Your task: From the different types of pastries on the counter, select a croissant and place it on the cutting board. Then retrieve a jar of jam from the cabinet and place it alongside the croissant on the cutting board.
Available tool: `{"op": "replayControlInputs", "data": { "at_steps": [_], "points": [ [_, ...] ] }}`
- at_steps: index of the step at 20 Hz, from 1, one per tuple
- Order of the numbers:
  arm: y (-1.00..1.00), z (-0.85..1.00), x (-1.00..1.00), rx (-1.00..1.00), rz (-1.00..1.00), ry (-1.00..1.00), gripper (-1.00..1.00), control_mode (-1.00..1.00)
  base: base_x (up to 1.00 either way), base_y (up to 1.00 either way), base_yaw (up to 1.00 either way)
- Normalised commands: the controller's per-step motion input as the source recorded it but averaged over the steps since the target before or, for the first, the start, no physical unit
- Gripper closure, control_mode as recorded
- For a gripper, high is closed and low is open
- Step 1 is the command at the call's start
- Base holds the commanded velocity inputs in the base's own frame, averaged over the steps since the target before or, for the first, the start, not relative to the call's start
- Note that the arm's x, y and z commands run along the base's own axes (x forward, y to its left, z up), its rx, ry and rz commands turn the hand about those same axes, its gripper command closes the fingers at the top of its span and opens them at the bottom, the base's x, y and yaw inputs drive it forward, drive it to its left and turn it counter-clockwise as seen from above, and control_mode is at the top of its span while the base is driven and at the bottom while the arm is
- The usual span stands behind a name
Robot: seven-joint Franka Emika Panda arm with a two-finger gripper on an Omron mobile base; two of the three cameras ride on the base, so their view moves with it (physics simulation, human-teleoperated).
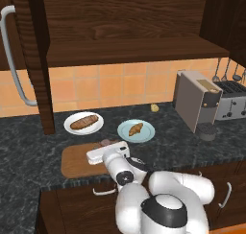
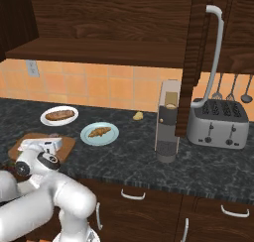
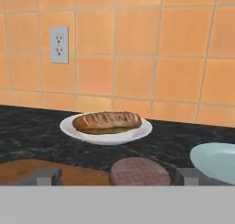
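The jar of jam stands on the cutting board (image 1: 72, 163); its pinkish lid (image 3: 139, 171) shows low between my fingertips (image 3: 45, 176), with room on its left side. My gripper (image 3: 117, 176) is open around the jar, hovering over the board's back right part (image 1: 104, 147). On a pale-blue plate (image 1: 144, 134) right of the board lies the croissant (image 1: 136, 129). The longer reddish-brown loaf (image 3: 106, 121) rests on a white plate (image 1: 72, 119) behind the board. In the right base view the board (image 2: 20, 148) lies at the far left beneath my hand (image 2: 45, 143).
The dark wall cabinet with its plank shelf (image 1: 134, 51) hangs over the counter (image 1: 173, 142), its door post (image 1: 41, 70) reaching down at the left. A coffee machine (image 1: 194, 101) and toaster (image 1: 233, 101) stand at the right. A small yellow lump (image 1: 154, 107) sits by the tiled wall.
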Motion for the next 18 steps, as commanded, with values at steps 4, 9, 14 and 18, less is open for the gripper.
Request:
{"op": "replayControlInputs", "data": {
  "at_steps": [4,9,14,18],
  "points": [
    [-0.01,0.9,-1.0,0.0,0.0,-0.28,-1.0,-1.0,0.0,0.0,0.0],
    [-0.8,1.0,-1.0,0.0,-0.13,-0.07,-1.0,-1.0,0.0,0.0,0.0],
    [-1.0,0.74,-0.61,0.01,-0.28,0.55,-1.0,-1.0,0.0,0.0,0.0],
    [-1.0,0.53,-0.22,0.0,-0.32,0.78,-1.0,-1.0,0.0,0.0,0.0]
  ]
}}
